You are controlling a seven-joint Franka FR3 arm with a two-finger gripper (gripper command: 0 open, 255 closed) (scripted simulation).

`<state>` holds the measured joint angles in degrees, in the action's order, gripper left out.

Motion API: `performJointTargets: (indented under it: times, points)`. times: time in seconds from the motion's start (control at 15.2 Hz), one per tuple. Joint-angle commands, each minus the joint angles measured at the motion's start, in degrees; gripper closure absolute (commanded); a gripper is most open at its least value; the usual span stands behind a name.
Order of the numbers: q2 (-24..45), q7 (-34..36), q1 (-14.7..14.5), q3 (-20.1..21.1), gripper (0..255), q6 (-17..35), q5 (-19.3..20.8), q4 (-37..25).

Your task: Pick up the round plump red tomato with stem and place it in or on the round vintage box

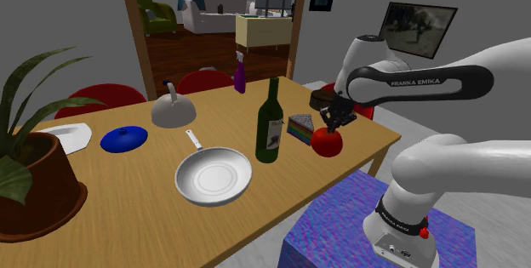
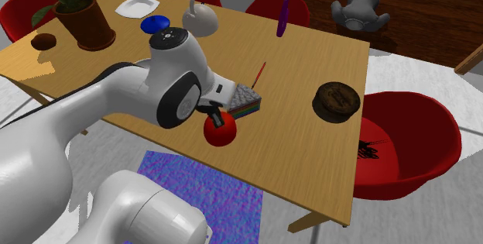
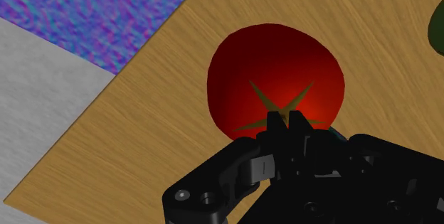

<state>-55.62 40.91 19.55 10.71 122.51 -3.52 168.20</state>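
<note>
though cluttered — wooden table [image 1: 119, 202], grey walls [image 1: 68, 11]

Grey walls [image 1: 68, 19] rise behind a light wooden dining table [image 1: 128, 215] ringed by round red chairs [image 2: 410, 126] — a wood-framed doorway [image 1: 136, 24] opens onto a dark wooden floor [image 1: 196, 51], a white sofa [image 1: 213, 11] and a green armchair [image 1: 157, 15].

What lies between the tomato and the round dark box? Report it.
Bare tabletop. In the second exterior view nothing stands between the tomato and the box; the cake slice sits beside the tomato, off that line.
</note>
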Motion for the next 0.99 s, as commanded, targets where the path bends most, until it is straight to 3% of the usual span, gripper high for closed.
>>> performJointTargets:
  times: [0.0,0.92]
  points:
    - [-0.8,-0.2,0.1,-0.3,255,-2.0,0.2,-1.2]
    - [-1.9,-1.1,0.9,-1.7,255,-13.3,1.3,-11.5]
